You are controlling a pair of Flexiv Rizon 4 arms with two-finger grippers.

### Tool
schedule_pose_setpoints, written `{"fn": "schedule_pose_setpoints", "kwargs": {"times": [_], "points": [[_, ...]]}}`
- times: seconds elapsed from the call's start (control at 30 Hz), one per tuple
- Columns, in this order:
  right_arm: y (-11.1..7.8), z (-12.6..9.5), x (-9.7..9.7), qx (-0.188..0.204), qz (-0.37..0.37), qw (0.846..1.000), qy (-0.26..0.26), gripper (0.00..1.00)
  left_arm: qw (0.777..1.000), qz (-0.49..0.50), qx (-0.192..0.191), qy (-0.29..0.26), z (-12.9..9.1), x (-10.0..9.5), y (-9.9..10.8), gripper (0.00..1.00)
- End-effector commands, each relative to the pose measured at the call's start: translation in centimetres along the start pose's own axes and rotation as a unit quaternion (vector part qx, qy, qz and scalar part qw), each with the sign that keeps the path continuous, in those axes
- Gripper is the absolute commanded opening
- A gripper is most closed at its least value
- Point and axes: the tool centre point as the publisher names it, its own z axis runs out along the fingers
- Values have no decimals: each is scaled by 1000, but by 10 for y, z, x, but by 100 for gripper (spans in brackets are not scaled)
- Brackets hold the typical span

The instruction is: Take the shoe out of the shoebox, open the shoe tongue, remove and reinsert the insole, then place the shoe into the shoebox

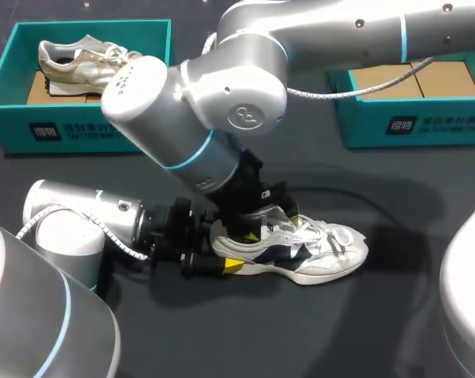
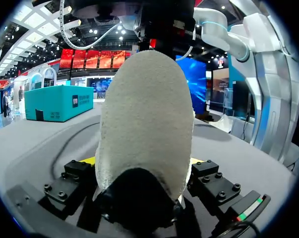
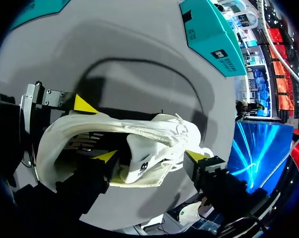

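Observation:
A white shoe (image 1: 316, 252) with navy panels lies on its sole on the dark table (image 1: 300, 339), toe to the right. My left gripper (image 1: 221, 253) comes in low from the left and is shut on the heel. In the left wrist view the heel (image 2: 144, 124) fills the gap between its fingers. My right arm reaches down from the upper right over the shoe's opening. My right gripper (image 3: 149, 156) has one finger inside the shoe and the other over the laces. It is open, with the white tongue (image 3: 149, 166) between them.
A teal shoebox (image 1: 16, 110) at the back left holds a beige shoe (image 1: 83, 61). A second teal shoebox (image 1: 414, 122) stands at the back right, its cardboard floor showing. My right arm's big grey elbow (image 1: 198, 102) hangs over the table's middle.

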Motion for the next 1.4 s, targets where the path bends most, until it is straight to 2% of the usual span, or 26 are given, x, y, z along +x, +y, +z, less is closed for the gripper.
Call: {"fn": "schedule_pose_setpoints", "kwargs": {"times": [0.03,0.23,0.3,0.33,0.53,0.7,0.8,1.0,1.2,1.4], "points": [[-7,3,4,-1,223,973,-65,84,1000,0,-1,1,3,1,2,0],[-11,11,-6,-5,244,968,-60,78,1000,0,-1,1,3,1,2,0],[-11,12,-9,-6,251,966,-57,72,1000,0,-1,1,3,1,2,0],[-11,12,-11,-6,253,966,-57,65,1000,0,-1,1,3,1,2,0],[-12,8,-18,-9,260,964,-57,52,1000,0,-1,1,3,1,2,0],[-15,4,-24,-9,264,963,-58,54,1000,0,-1,1,3,1,2,0],[-16,3,-29,-7,269,962,-54,51,1000,0,-1,1,3,1,2,0],[-17,4,-37,10,271,962,-11,48,1000,0,-1,1,3,1,2,0],[-18,5,-38,14,293,956,7,46,1000,0,-1,1,3,1,2,0],[-20,6,-42,20,305,952,26,40,1000,0,-1,1,3,1,2,0]]}}
